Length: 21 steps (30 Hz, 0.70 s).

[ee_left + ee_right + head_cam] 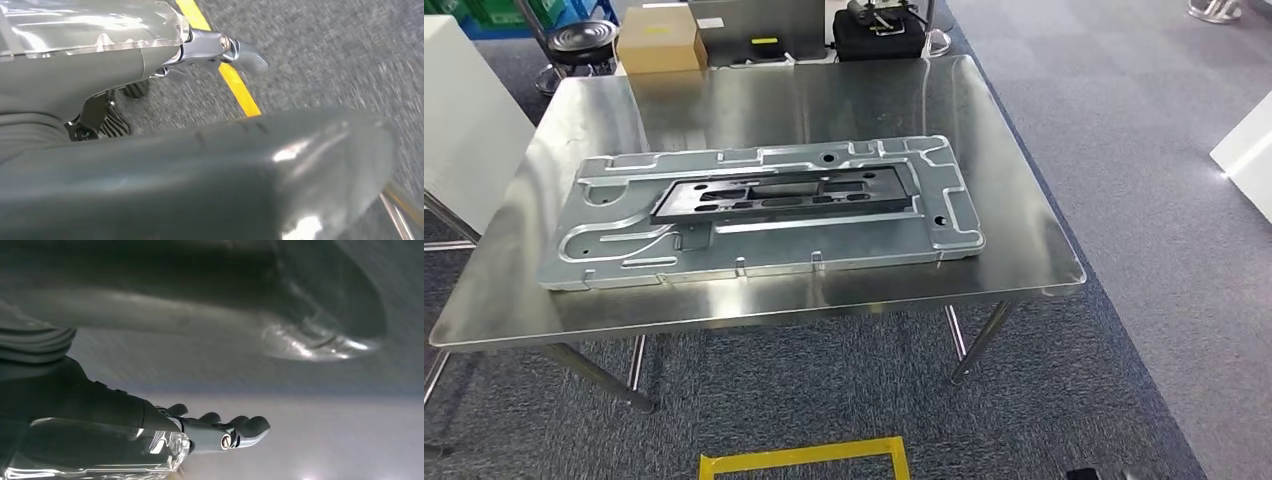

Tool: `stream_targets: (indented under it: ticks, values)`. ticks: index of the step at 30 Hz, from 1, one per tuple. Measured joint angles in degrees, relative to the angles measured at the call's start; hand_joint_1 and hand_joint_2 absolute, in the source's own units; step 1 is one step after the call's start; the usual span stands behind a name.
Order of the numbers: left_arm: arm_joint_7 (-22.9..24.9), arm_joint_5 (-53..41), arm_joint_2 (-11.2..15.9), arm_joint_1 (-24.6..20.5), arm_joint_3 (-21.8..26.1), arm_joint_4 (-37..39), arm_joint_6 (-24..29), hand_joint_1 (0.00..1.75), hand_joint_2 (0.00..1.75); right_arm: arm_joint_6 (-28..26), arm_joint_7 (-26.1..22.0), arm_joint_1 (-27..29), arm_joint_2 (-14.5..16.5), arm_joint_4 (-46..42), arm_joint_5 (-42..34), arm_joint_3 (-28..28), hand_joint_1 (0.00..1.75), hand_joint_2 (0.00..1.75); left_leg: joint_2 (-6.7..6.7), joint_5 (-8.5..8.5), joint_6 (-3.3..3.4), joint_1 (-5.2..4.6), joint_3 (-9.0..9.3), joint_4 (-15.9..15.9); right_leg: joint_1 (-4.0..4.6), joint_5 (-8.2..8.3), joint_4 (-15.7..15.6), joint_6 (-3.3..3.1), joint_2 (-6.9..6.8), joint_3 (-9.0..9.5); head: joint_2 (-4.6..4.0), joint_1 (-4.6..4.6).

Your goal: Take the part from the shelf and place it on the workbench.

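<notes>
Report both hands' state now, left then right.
Left hand: holds nothing, fingers extended over the carpet, open.
Right hand: holds nothing, fingers extended, open.

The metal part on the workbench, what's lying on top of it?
A dark flat panel lies in the recess of the metal part, which rests flat on the workbench. What the panel covers is hidden.

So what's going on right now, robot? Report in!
Both hands, left hand and right hand, open, holding nothing. Part flat on workbench. Nothing in the way.
</notes>
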Motion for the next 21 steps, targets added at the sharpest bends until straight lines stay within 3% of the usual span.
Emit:
stream_targets:
  ticks: [1,2,5,6,7,8,10,12,13,15,17,20,21]
  values:
    - [-0.03,0.00,-0.07,0.11,-0.01,0.00,0.01,0.00,0.00,0.40,1.68,-0.26,-0.07,2.42,0.52,-0.47,0.00,0.00,0.14,0.65,0.32,0.08,-0.41,-0.15,-0.12,-0.40,0.24,0.29,0.10,-0.28,0.00,0.01]
    - [-0.03,0.03,-0.14,0.20,-0.01,0.00,0.02,0.00,0.00,0.94,3.39,-0.43,-0.13,4.52,1.09,-0.76,0.00,0.00,0.30,1.33,0.71,0.21,-0.96,-0.33,-0.23,-1.90,1.30,0.57,0.22,-0.78,0.00,0.01]
    - [-0.02,0.09,-0.25,0.28,0.01,0.00,0.02,0.00,0.00,2.67,8.42,-0.98,-0.30,10.06,2.82,-1.25,0.00,0.00,0.64,3.31,1.31,0.29,-3.28,-0.39,-0.62,-10.04,10.24,1.30,0.41,-3.18,0.00,0.01]
    - [-0.01,0.09,-0.27,0.30,0.01,0.00,0.02,0.00,0.00,3.23,10.08,-1.20,-0.30,11.55,3.32,-1.31,0.00,0.00,0.68,3.96,1.28,0.28,-4.16,-0.29,-0.75,-11.28,13.41,1.54,0.41,-3.61,0.00,0.01]
    - [0.03,0.05,-0.32,0.30,-0.01,0.00,0.01,0.00,0.00,3.81,11.97,-1.41,-0.26,12.88,3.75,-1.34,0.00,0.00,0.71,4.60,1.18,0.29,-5.11,-0.09,-0.91,-10.95,15.22,1.72,0.41,-3.34,0.00,0.01]
    - [0.07,0.05,-0.38,0.29,-0.03,0.00,0.01,0.00,0.00,4.38,14.15,-1.60,-0.21,13.97,4.16,-1.37,0.00,0.00,0.72,5.19,1.03,0.31,-6.08,0.18,-1.08,-9.49,15.29,1.86,0.40,-2.23,0.00,0.01]
    - [0.16,0.05,-0.50,0.26,-0.11,0.00,-0.04,0.00,0.00,5.38,18.41,-2.00,-0.16,15.69,5.03,-1.41,0.00,0.00,0.70,6.16,0.57,0.35,-7.90,0.98,-1.39,-6.54,9.95,1.91,0.42,2.80,0.00,0.00]
    - [0.20,0.05,-0.55,0.22,-0.19,0.00,-0.20,0.00,0.00,6.26,21.53,-2.49,-0.13,16.93,5.67,-1.42,0.00,0.00,0.71,6.88,-0.09,0.27,-9.15,1.85,-1.28,-7.20,2.02,1.52,0.53,8.36,0.00,0.00]
    - [0.22,0.05,-0.55,0.17,-0.24,0.00,-0.33,0.00,0.00,6.76,22.79,-2.70,-0.08,17.44,5.81,-1.42,0.00,0.00,0.75,7.27,-0.46,0.23,-9.48,2.09,-1.12,-8.05,-0.46,1.18,0.58,9.80,0.00,0.00]
    - [0.29,0.04,-0.53,0.12,-0.42,0.00,-0.63,0.00,0.00,8.09,25.73,-2.89,0.14,18.38,5.97,-1.52,0.00,0.00,0.79,8.09,-1.27,0.24,-9.90,2.12,-0.95,-8.21,-1.84,0.29,0.54,9.88,0.00,0.01]
    - [0.40,0.04,-0.49,0.17,-0.75,0.00,-1.01,0.00,0.00,10.08,29.17,-3.03,0.59,19.19,6.39,-1.68,0.00,0.00,0.58,6.40,-1.97,0.46,-10.72,3.33,-1.00,-7.00,-1.91,-0.69,0.33,8.76,0.00,0.00]
    - [0.58,0.04,-0.54,0.23,-1.45,0.00,-1.62,0.00,0.00,13.06,32.84,-3.25,1.44,20.08,7.27,-1.74,0.00,0.00,0.35,-1.93,-2.64,0.68,-13.08,11.93,-0.76,-4.90,-1.87,-1.63,0.13,6.25,0.00,-0.01]
    - [0.62,0.04,-0.55,0.22,-1.63,0.00,-1.75,0.00,0.00,13.68,33.36,-3.26,1.77,20.33,7.37,-1.74,0.00,0.00,0.34,-3.62,-2.75,0.70,-13.56,15.37,-0.59,-4.18,-1.77,-1.73,0.12,5.24,0.00,-0.01]
